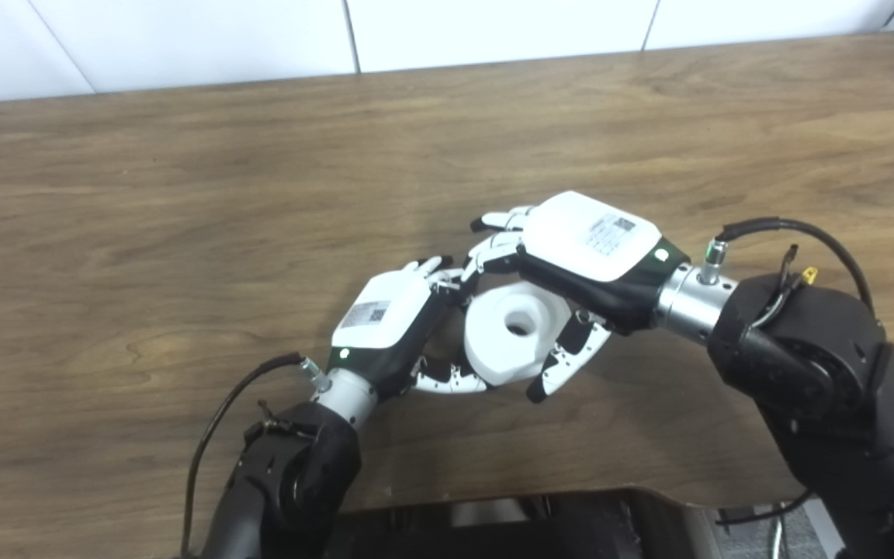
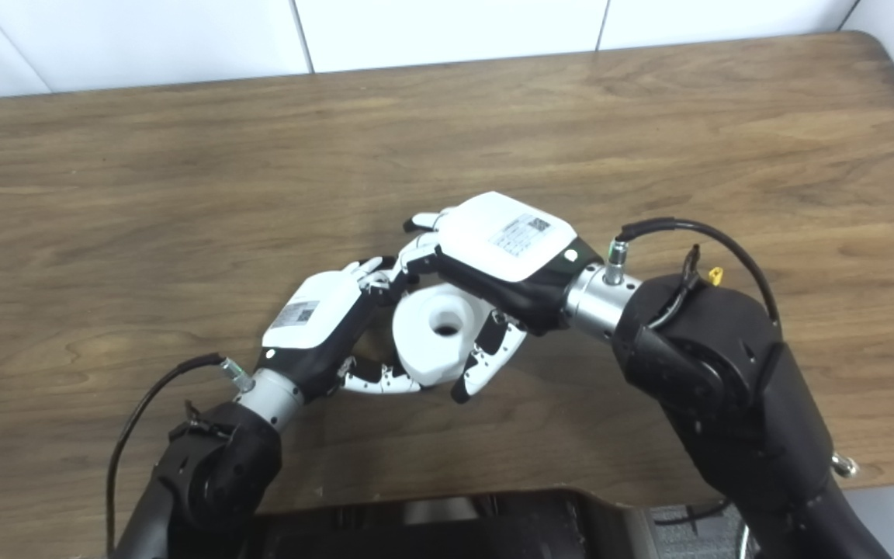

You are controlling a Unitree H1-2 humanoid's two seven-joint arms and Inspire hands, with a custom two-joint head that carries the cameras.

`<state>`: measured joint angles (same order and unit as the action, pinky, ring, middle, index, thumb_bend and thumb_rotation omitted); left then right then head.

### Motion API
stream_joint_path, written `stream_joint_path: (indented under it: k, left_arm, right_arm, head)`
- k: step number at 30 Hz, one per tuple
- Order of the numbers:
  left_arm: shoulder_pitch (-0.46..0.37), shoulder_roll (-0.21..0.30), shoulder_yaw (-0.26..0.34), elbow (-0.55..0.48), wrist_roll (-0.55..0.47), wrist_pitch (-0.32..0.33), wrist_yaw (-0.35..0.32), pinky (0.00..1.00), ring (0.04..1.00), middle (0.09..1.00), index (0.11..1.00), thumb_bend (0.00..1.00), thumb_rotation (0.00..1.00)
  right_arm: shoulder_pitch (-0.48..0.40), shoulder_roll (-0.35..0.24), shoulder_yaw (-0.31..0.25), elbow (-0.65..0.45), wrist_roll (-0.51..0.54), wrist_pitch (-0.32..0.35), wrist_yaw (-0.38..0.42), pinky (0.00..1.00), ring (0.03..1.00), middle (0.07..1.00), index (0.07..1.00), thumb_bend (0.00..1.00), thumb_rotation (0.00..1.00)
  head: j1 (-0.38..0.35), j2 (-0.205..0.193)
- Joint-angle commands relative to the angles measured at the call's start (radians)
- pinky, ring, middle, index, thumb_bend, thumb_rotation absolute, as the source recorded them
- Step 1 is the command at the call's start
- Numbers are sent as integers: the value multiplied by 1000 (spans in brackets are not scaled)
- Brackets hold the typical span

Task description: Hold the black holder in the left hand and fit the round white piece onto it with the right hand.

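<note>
Above the brown wooden table [image 1: 183, 194], the round white plastic piece with a central hole [image 1: 515, 332] sits between both hands. The right hand [image 1: 587, 256] grips it; the left hand [image 1: 393, 326] curls beneath, contents hidden.

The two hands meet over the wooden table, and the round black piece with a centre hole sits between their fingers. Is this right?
Not quite: the round piece between the left hand and the right hand is white, not black, as the left eye view shows. The rest holds.
</note>
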<state>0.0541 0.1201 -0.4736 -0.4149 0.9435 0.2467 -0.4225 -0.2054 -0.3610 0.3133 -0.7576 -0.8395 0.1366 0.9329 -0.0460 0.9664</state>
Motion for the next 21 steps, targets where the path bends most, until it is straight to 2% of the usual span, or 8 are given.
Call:
stream_joint_path:
  k: [1,9,16,21]
  left_arm:
    - [13,0,-11,17,-12,12,-29,942,961,865,492,507,56]
    - [5,3,-8,32,-18,7,-27,937,960,867,492,507,56]
    - [0,5,-10,32,-14,15,-42,939,962,870,492,506,56]
    - [2,4,-6,35,-22,11,-34,934,958,865,492,507,55]
  right_arm:
    - [-31,8,-12,-26,-9,4,-2,898,921,814,773,1000,329]
    - [-12,21,-21,13,-32,-13,-30,895,924,811,863,1000,333]
    - [-19,19,-23,23,-47,-14,-24,899,938,827,884,1000,336]
    - [-45,18,-33,-7,-54,13,18,927,966,896,912,1000,388]
  head:
    - [-3,-1]
    - [3,-6]
    - [5,-6]
    - [7,-8]
